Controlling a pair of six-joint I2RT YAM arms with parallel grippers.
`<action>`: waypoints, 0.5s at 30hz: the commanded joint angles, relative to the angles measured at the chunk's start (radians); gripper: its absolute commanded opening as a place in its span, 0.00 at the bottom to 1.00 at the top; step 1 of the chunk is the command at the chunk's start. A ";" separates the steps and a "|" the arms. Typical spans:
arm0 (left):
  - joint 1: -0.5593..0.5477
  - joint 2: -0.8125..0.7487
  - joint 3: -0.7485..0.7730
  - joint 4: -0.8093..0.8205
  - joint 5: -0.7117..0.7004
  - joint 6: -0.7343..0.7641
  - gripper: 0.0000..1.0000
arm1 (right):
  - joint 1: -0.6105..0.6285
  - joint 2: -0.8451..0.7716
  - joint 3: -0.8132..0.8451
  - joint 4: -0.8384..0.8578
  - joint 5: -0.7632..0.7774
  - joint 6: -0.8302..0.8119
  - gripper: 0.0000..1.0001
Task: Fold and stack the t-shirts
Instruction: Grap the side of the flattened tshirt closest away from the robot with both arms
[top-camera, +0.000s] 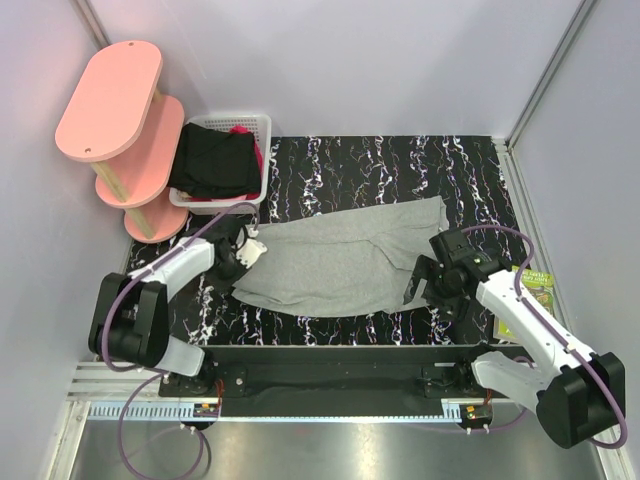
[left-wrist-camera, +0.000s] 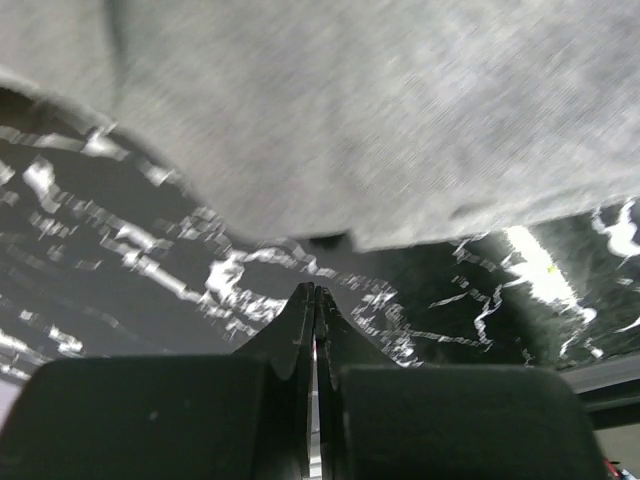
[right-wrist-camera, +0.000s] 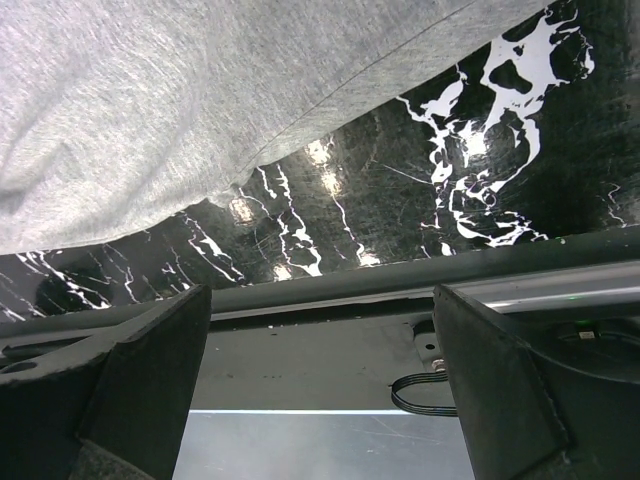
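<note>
A light grey t-shirt (top-camera: 340, 260) lies spread and rumpled on the black marbled table (top-camera: 400, 165). My left gripper (top-camera: 237, 262) is at its left edge. In the left wrist view the left gripper (left-wrist-camera: 315, 290) is shut with nothing in it, and the shirt's edge (left-wrist-camera: 380, 120) lies just beyond the tips. My right gripper (top-camera: 422, 287) is at the shirt's right lower edge. In the right wrist view it (right-wrist-camera: 320, 330) is wide open and empty, with the shirt's hem (right-wrist-camera: 200, 110) above it. A black garment (top-camera: 212, 160) and some magenta cloth (top-camera: 259, 160) lie in the basket.
The white lattice basket (top-camera: 262, 122) stands at the back left of the table. A pink three-tier shelf (top-camera: 115, 100) stands left of it. A green packet (top-camera: 532, 290) lies at the table's right edge. The table's front rail (right-wrist-camera: 400, 290) is close under my right gripper.
</note>
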 joint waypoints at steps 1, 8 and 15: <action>0.021 -0.103 -0.009 -0.041 0.001 0.042 0.00 | 0.032 0.005 0.050 -0.009 0.080 0.010 1.00; -0.019 -0.112 0.032 -0.093 0.110 0.003 0.33 | 0.064 0.028 0.047 0.015 0.079 0.021 1.00; -0.077 -0.025 0.046 -0.084 0.119 -0.017 0.37 | 0.069 0.018 0.061 0.015 0.082 0.014 1.00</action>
